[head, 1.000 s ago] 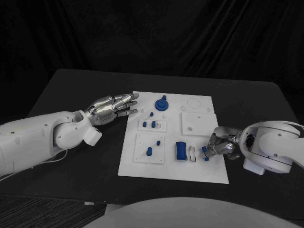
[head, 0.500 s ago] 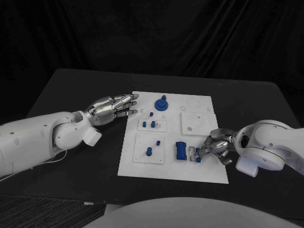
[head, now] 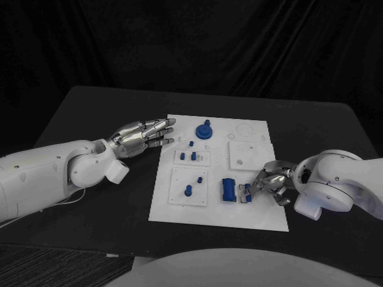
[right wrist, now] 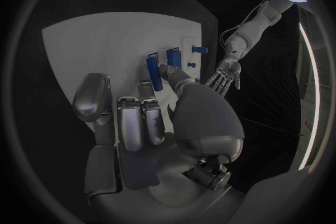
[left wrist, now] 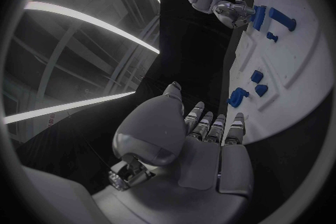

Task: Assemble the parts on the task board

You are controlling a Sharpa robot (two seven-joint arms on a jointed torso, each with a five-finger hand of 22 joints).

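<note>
The white task board point(head: 256, 209) lies in the middle of the table. My right hand point(head: 274, 182) is low over its near right part and pinches a narrow blue part point(head: 248, 192) point(right wrist: 154, 74) upright, right beside a blue block point(head: 230, 190) point(right wrist: 173, 59) that stands in the board. The left wrist view shows the same right hand point(left wrist: 233, 12) with the blue part point(left wrist: 258, 17) at the board's point(left wrist: 297, 75) far end. My left hand point(head: 145, 135) point(left wrist: 206, 143) hovers open, fingers stretched out, just off the board's far left edge.
Other blue parts stand on the board: a round knob point(head: 203, 130) at the far edge, two small pegs point(head: 187, 156) in the middle left, and a peg point(head: 189, 191) nearer me. White inset plates point(head: 248, 152) lie on both halves of the board. Black table point(head: 88, 113) surrounds it.
My right hand has carried the narrow blue part a little leftwards over the board, closer to the blue block. The left hand has stayed still.
</note>
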